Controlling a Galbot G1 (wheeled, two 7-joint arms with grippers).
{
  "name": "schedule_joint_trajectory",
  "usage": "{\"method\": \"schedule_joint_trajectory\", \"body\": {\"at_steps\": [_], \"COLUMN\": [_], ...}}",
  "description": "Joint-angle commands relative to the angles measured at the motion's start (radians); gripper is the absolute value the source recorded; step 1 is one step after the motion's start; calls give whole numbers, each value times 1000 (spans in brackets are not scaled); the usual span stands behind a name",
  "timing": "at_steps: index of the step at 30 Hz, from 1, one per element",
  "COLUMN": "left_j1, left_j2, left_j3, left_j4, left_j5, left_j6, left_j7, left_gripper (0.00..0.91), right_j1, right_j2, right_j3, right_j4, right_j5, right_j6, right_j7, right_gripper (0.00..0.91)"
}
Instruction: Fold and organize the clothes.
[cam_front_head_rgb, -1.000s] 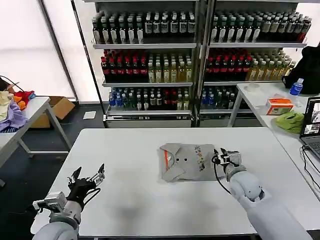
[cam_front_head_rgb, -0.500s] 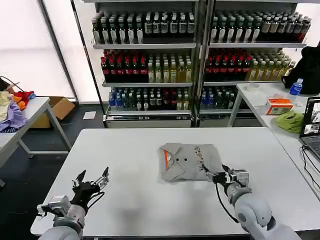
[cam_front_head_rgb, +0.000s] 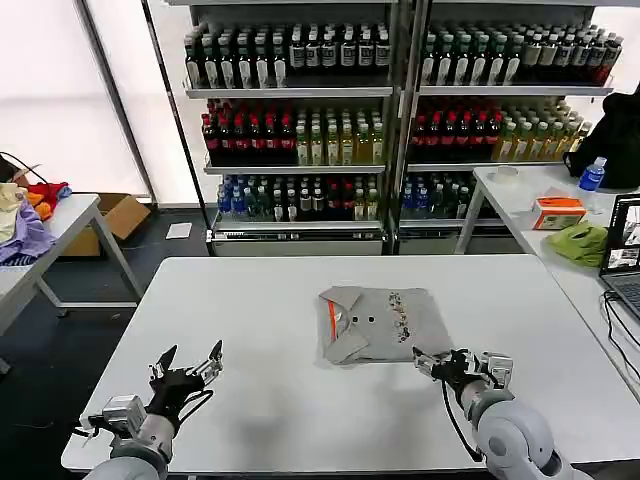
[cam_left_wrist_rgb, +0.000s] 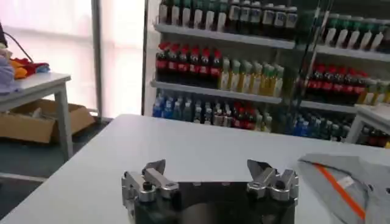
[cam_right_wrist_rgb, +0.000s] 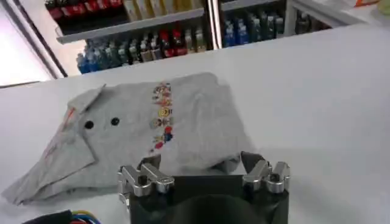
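Observation:
A light grey shirt (cam_front_head_rgb: 382, 322) lies folded on the white table (cam_front_head_rgb: 270, 300), its buttoned collar lined red-orange and a small multicoloured print on the chest (cam_right_wrist_rgb: 161, 115). My right gripper (cam_front_head_rgb: 455, 366) stands open just off the shirt's near right corner, holding nothing; in the right wrist view its fingertips (cam_right_wrist_rgb: 152, 163) frame the shirt's (cam_right_wrist_rgb: 152, 134) near edge. At the table's near left corner my left gripper (cam_front_head_rgb: 187, 363) is open and empty, well apart from the shirt, whose collar edge (cam_left_wrist_rgb: 344, 182) shows off to one side in the left wrist view.
Drink shelves (cam_front_head_rgb: 380, 120) stand behind the table. A side table at the left carries purple, yellow and red fabrics (cam_front_head_rgb: 25, 215). The right side table holds a lime-green cloth bundle (cam_front_head_rgb: 580, 242), an orange box (cam_front_head_rgb: 558, 212), a water bottle (cam_front_head_rgb: 592, 175) and a laptop (cam_front_head_rgb: 622, 255).
My right gripper has pulled back from the shirt's right edge toward the table's near side, open and empty. The left gripper has shifted slightly nearer and to the right. The shirt lies still.

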Motion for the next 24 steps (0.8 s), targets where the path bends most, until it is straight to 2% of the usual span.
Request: {"method": "schedule_joint_trajectory", "body": {"at_steps": [1, 10, 18, 24], "left_j1": [9, 14, 25, 20], "left_j2": [1, -7, -9, -9], "left_j3": [-3, 5, 7, 3], "left_j4": [-2, 8, 4, 2], "left_j5": [2, 12, 19, 17], "left_j6": [2, 7, 7, 11], "left_j7": [3, 7, 8, 7], "left_gripper": [907, 907, 907, 907], "right_j1": [-1, -4, 37, 50], "right_j2": [51, 53, 97, 107], "right_j3": [27, 54, 9, -17], "right_j4": [-2, 102, -9, -56], "right_j5": [51, 21, -38, -45], "right_j6": [-1, -1, 1, 0], "right_j7": [12, 10, -7, -6], "right_gripper": [907, 907, 907, 907]}}
